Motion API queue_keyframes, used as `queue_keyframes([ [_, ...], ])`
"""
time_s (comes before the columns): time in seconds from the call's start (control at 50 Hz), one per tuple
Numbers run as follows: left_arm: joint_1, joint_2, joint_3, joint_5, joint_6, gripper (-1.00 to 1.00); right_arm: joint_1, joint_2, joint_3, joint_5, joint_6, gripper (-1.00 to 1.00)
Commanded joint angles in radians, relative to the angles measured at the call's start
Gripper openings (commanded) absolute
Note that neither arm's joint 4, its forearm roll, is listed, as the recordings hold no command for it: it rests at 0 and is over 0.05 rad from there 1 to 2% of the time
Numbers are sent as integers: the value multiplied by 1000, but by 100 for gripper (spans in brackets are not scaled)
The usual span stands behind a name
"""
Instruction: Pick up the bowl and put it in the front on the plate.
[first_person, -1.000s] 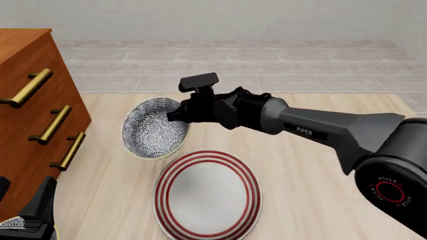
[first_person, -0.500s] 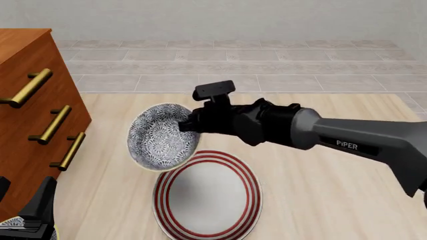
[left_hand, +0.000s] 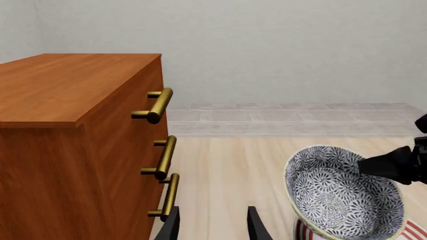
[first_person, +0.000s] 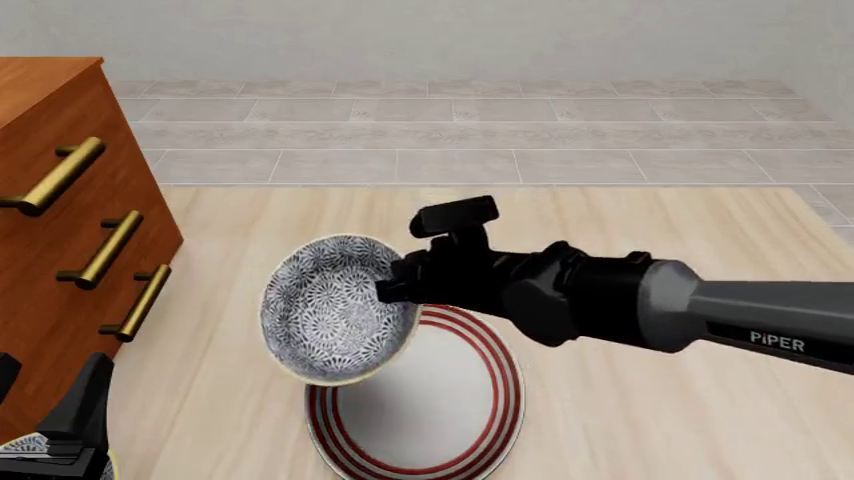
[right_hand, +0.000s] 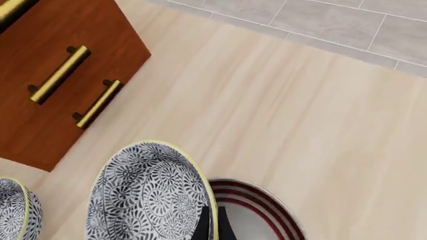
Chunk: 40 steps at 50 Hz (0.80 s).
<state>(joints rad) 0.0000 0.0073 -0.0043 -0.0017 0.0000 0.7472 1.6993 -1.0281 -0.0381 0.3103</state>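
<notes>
Right end effector (first_person: 390, 290) is clamped on the rim of the bowl (first_person: 334, 309), holding it in the air tilted steeply on edge, overlapping the far-left edge of the plate (first_person: 441, 400). Thin rim pinch could slip. Released at this tilt it likely rolls off onto the tabletop (first_person: 641, 400). Left end effector (left_hand: 212, 225) sits open, idle.

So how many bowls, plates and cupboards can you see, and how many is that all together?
Bowls: 2, the small blue-grey flowery bowl in the right gripper, and a second patterned bowl near the chest.
Plates: 1, the big white round plate with red rings.
Chests: 1, the brown wooden drawer chest.
Total: 4.
</notes>
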Motion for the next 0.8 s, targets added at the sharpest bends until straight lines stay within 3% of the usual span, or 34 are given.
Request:
queue_keyframes([
  [0.02,0,0,0,0,0,100,6,-44,99,-64,37,-100],
  [0.8,0,0,0,0,0,100,-34,-23,296,-244,109,-100],
])
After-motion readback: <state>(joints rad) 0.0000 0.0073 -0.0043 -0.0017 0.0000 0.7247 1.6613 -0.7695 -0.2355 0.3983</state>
